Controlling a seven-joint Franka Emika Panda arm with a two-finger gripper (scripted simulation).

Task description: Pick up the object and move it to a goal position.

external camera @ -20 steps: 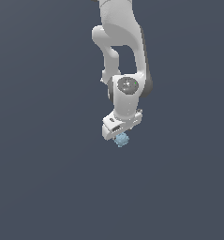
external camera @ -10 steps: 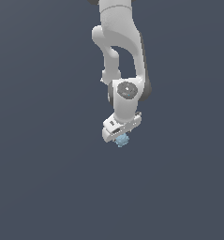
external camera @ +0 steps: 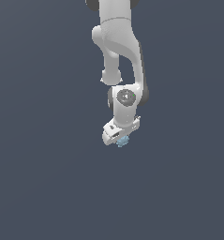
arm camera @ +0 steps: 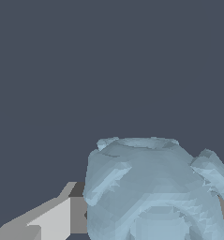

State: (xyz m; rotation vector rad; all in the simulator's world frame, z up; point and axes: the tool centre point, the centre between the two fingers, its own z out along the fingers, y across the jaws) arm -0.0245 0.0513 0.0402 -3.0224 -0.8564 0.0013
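Exterior view: hanging straight down from the white Panda arm [external camera: 118,51], gripper [external camera: 119,137] lowered over the light blue lump [external camera: 123,141], not yet clamped, which pokes out just below the fingertips. No pinch yet, only the open fingers either side of a bumpy, rounded shape. Biggest risk from here: an uneven close letting the lump roll out of the pinch. No goal marker visible, so no telling which way to travel. Plain dark grey all round, no edges, no obstacles, no desk line to be made out; plenty of open room on the exterior view's left and right, and below as well.

Wrist view: lump [arm camera: 153,187] filling the near field, pale blue, knobbly, faceted. 1 grey finger [arm camera: 48,220] showing beside it, apparently not yet pressed against its side; the other finger mostly hidden behind the lump. Uneven bumps where the fingers will close, so a twist in the grip seems possible. Beyond, only flat dark grey, nothing in the way.
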